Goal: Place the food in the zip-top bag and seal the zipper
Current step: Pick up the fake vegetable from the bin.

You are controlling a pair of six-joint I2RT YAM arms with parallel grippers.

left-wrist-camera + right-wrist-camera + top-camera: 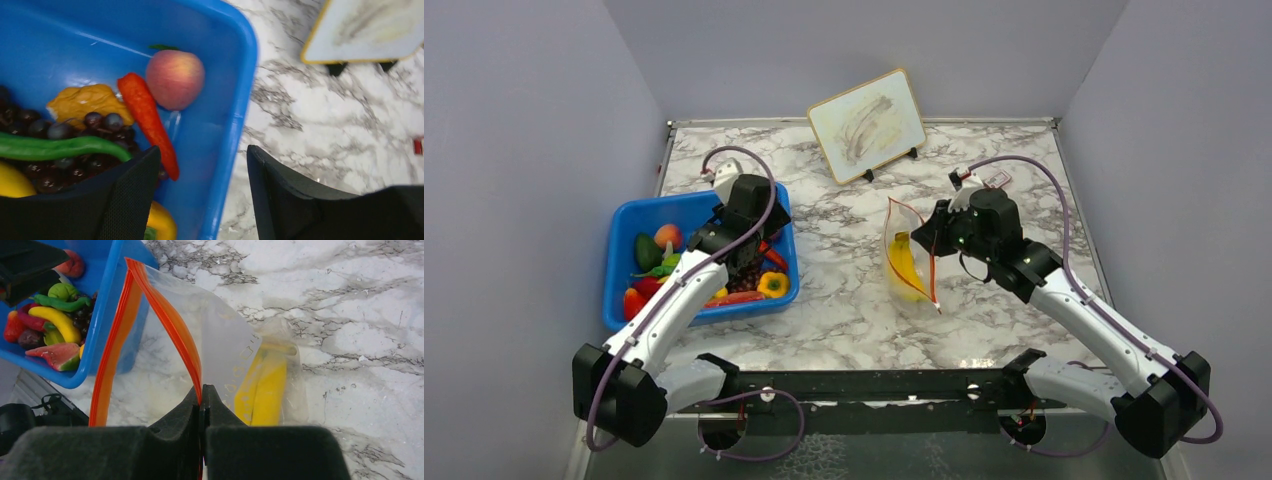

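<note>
Where the right fingers (220,415) are pressed together, they pinch the zipper (172,325), the orange-red strip, on one side of the mouth of the zip-top bag (227,340). The other side of the strip stands apart from it, so the mouth is open. Inside the clear bag lies a yellow banana (267,387). The bag is on the marble surface (360,315), a little right of the centre. The left fingers (132,195) are spread and hold nothing. They hang over the right wall of the blue bin (235,100), one finger above the inside and the other above the surface. In the bin, on the left side, lie a red chili pepper, a peach (175,77), dark grapes (60,170) and more food.
</note>
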